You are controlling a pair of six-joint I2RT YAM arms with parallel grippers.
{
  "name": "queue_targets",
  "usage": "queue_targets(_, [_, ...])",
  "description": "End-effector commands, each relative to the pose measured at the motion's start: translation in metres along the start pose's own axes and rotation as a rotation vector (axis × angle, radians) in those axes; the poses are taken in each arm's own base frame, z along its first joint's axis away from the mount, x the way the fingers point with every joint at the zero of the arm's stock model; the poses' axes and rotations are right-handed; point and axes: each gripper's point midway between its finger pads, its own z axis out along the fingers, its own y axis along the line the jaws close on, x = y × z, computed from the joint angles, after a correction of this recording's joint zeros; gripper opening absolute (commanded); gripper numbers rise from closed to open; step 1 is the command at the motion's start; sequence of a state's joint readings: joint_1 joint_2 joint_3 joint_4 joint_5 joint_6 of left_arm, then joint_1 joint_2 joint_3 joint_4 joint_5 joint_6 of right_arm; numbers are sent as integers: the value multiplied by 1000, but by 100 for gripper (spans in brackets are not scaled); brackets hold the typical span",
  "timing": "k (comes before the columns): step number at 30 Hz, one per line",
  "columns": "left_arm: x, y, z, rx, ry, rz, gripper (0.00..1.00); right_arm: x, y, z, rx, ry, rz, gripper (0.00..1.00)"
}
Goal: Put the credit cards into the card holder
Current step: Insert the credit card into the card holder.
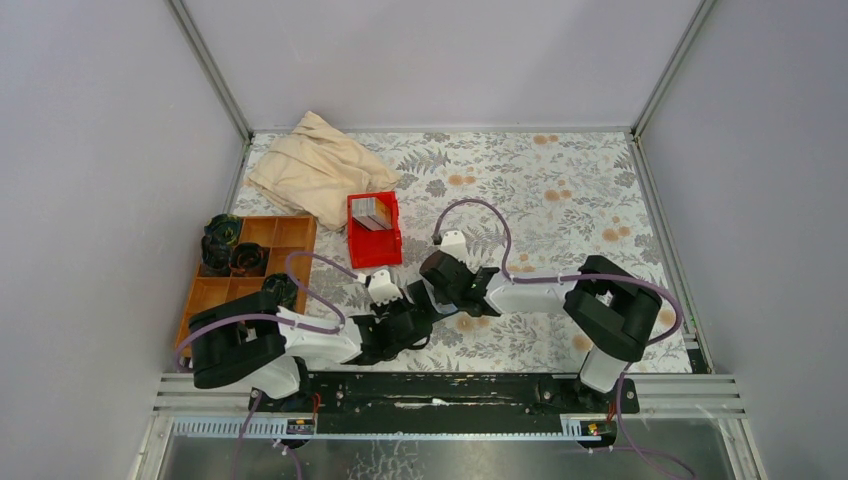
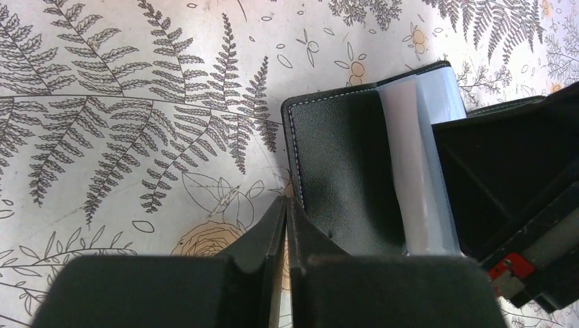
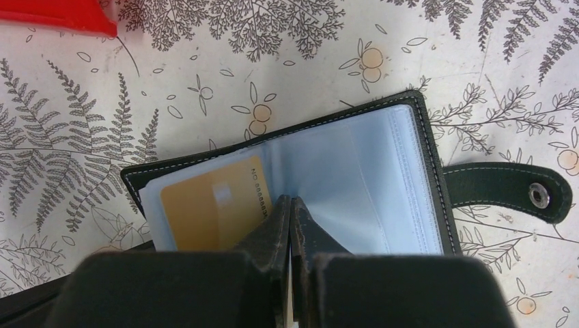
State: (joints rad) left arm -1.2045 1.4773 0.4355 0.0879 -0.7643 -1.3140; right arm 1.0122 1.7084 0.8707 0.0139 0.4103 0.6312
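The card holder (image 3: 355,171), a black wallet, lies open on the fern-print table. Its clear sleeves face up and its clasp tab (image 3: 509,193) sticks out to the right. A tan credit card (image 3: 205,208) sits in the left sleeve. My right gripper (image 3: 291,200) is shut, with its tips on the middle fold of the sleeves. My left gripper (image 2: 287,202) is shut with nothing between its fingers, its tips right at the edge of the wallet's black cover (image 2: 341,171). More credit cards (image 1: 372,213) stand in the red bin. In the top view both arms hide the wallet.
A red plastic bin (image 1: 375,250) stands just beyond the grippers, and its corner (image 3: 61,17) shows in the right wrist view. A brown compartment tray (image 1: 285,232) with dark items sits at the left. A beige cloth (image 1: 315,165) lies at the back left.
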Motion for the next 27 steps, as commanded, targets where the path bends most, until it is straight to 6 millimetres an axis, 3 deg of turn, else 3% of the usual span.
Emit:
queue_targets(1, [42, 58, -6, -118, 182, 172, 8, 19, 17, -3, -15, 56, -13, 0])
queue_targets(12, [32, 80, -20, -176, 176, 162, 11, 1, 14, -17, 9, -11, 10, 0])
queue_targets(20, [17, 79, -33, -160, 165, 140, 13, -3, 14, -20, 6, -26, 8, 0])
queue_targets(27, [15, 75, -34, -153, 165, 136, 14, 1, 16, -18, -12, -18, 20, 0])
